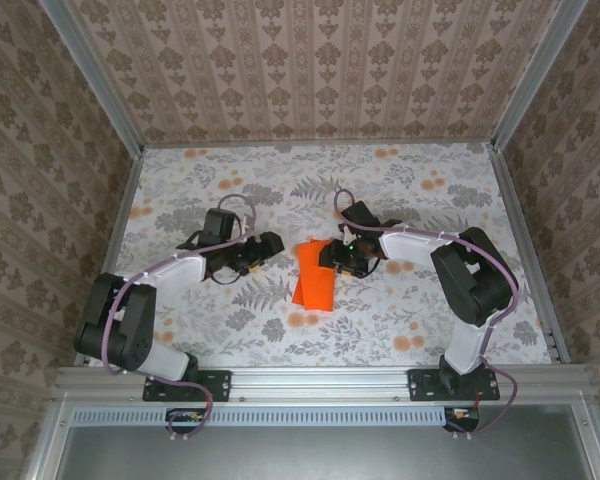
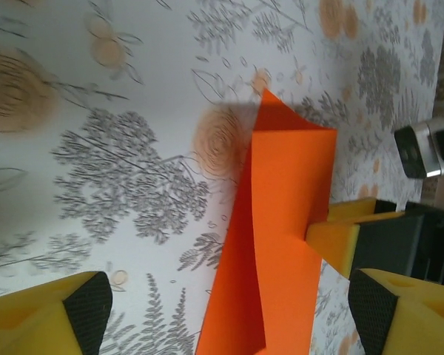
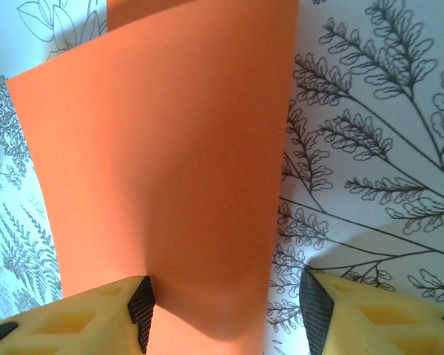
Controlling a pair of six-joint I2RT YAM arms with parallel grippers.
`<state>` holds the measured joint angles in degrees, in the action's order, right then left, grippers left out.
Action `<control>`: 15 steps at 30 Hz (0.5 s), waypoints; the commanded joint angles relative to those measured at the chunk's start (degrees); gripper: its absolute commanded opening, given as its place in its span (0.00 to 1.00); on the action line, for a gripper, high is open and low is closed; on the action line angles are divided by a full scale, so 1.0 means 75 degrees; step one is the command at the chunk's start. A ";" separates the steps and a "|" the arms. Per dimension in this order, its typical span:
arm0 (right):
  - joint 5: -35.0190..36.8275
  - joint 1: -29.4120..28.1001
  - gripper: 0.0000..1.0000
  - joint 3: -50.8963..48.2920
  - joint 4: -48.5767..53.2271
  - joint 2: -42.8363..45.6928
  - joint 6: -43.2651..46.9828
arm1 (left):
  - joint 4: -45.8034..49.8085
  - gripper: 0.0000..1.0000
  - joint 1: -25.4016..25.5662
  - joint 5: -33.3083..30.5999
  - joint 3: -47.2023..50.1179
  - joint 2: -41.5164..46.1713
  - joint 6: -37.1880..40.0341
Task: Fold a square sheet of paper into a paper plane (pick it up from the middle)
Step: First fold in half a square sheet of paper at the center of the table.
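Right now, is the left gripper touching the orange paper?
Apart. In the left wrist view the left gripper straddles the orange paper, with printed table showing beside both fingers.

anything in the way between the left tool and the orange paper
Nothing visible. Only bare flower-printed table lies between the open left tool and the folded orange sheet. The right tool stands at the sheet's opposite side, jaws open around that edge, clear of the left tool's path.

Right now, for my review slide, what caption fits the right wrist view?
Folded orange sheet of paper between the open jaws of the right gripper, on the floral-print table.
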<state>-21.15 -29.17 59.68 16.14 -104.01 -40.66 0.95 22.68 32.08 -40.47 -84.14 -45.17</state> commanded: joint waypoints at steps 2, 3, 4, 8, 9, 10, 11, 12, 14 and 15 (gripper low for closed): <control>0.0109 0.0008 0.59 0.0080 -0.0038 0.0081 -0.0120 | -0.0672 0.83 0.0410 0.0465 0.0114 -0.0325 -0.0245; 0.0049 0.0004 0.60 0.0027 -0.0158 0.0122 -0.0213 | -0.0804 0.81 0.0626 0.0540 0.0114 -0.0397 -0.0278; 0.0022 0.0009 0.60 -0.0005 -0.0251 0.0141 -0.0286 | -0.0925 0.79 0.0747 0.0584 0.0130 -0.0449 -0.0314; -0.0109 0.0045 0.60 -0.0157 -0.0599 0.0270 -0.0519 | -0.1373 0.72 0.1158 0.0808 0.0113 -0.0719 -0.0534; -0.0142 0.0053 0.60 -0.0187 -0.0659 0.0291 -0.0572 | -0.1498 0.70 0.1234 0.0828 0.0120 -0.0840 -0.0610; -0.0188 0.0075 0.60 -0.0210 -0.0734 0.0308 -0.0611 | -0.1638 0.68 0.1296 0.0860 0.0134 -0.0980 -0.0695; -0.0234 0.0086 0.60 -0.0232 -0.0765 0.0309 -0.0629 | -0.1782 0.65 0.1340 0.0899 0.0134 -0.1081 -0.0769; -0.0277 0.0098 0.60 -0.0238 -0.0804 0.0319 -0.0650 | -0.1906 0.63 0.1365 0.0920 0.0146 -0.1183 -0.0850; -0.0323 0.0116 0.60 -0.0274 -0.0848 0.0321 -0.0663 | -0.2048 0.60 0.1382 0.0903 0.0156 -0.1344 -0.0946; -0.0361 0.0127 0.60 -0.0274 -0.0865 0.0321 -0.0665 | -0.2145 0.56 0.1381 0.0904 0.0166 -0.1367 -0.0989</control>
<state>-22.06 -28.62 58.43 10.87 -103.42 -44.27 -11.16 32.93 37.41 -40.07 -93.43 -50.59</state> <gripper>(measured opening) 0.602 0.574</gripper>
